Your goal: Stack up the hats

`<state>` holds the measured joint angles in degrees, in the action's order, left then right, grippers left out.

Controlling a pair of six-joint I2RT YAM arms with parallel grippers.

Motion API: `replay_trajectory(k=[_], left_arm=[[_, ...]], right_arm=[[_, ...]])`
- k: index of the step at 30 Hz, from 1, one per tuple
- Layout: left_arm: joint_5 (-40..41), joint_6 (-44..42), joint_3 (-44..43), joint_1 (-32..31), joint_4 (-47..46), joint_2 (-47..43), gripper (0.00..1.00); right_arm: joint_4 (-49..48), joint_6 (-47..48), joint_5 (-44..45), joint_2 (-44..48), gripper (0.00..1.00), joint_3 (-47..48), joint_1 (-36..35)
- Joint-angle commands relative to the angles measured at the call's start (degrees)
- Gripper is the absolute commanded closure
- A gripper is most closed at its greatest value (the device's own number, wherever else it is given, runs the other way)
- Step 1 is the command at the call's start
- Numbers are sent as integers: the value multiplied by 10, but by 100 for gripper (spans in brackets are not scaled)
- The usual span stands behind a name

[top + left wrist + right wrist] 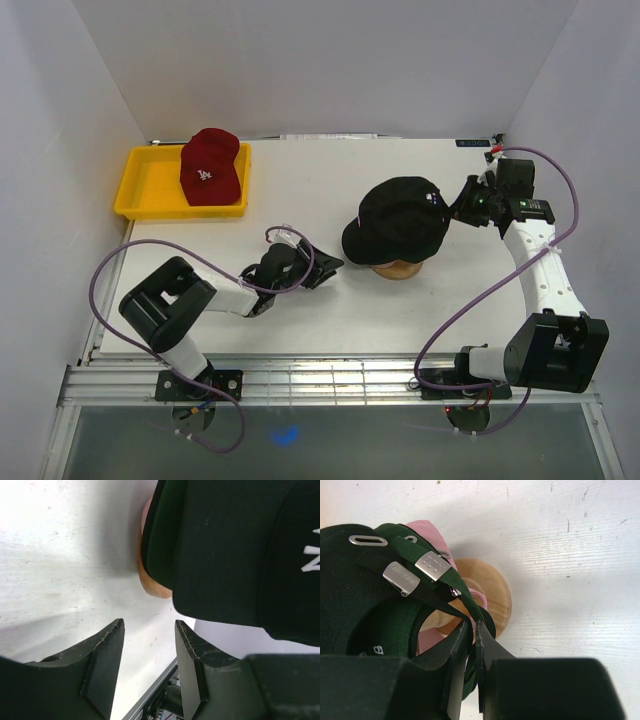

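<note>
- Right gripper (474,627) is pinched nearly closed on the back strap of the dark green fabric cap (390,615), which is stacked with the black fabric cap (400,215) on the round wooden stand (487,587).
- Left gripper (149,625) is about half open and empty, beside the stand.
- Red fabric cap (210,168), with a white "LA" logo, lies in the yellow plastic tray (150,185).

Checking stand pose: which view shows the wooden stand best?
Right wrist: the wooden stand shows its round base clearly, beside and under the caps. Top external shows only a sliver below the caps; left wrist, just an orange edge behind dark fabric.
</note>
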<state>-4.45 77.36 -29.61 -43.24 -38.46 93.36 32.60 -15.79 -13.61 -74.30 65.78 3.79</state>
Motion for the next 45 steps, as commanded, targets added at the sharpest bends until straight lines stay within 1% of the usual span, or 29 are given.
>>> replay_trajectory(k=[1,5,9,13,15,19,23,27,28,32,36,37,40,41,43,44,45], left_arm=[[4,-16,-6,1,-27,-15,44],[-2,-19,-26,2,-68,9,36],[1,-8,-38,4,-116,35,34],[-6,8,-50,8,-178,74,34],[-13,17,-61,10,-181,96,34],[-10,32,-66,11,-221,120,35],[-3,45,-56,11,-266,136,39],[12,60,-37,11,-314,147,49],[14,64,-32,11,-345,154,50],[15,74,-27,11,-374,166,52],[17,81,-19,11,-396,172,60],[15,81,-21,11,-396,173,65],[10,80,-29,11,-393,179,74],[7,82,-31,11,-393,182,80],[5,87,-32,11,-389,186,86],[3,89,-33,11,-387,188,93],[1,89,-31,11,-385,190,96]], right_arm=[[-5,14,13,6,83,7,7],[-4,14,11,5,83,7,7],[-5,13,7,6,83,4,7],[-4,15,8,5,83,4,7],[-4,16,9,5,83,3,8],[-4,17,6,4,83,1,9],[-6,18,4,3,83,-3,9],[-10,18,4,5,83,-7,9],[-10,19,3,5,83,-9,9],[-13,18,2,4,83,-13,9],[-16,19,4,4,84,-15,9],[-16,18,4,5,84,-16,10],[-17,18,5,3,84,-17,10],[-17,19,5,3,84,-17,10],[-17,18,5,3,84,-17,10],[-18,17,5,2,84,-17,10],[-18,16,5,3,84,-17,10]])
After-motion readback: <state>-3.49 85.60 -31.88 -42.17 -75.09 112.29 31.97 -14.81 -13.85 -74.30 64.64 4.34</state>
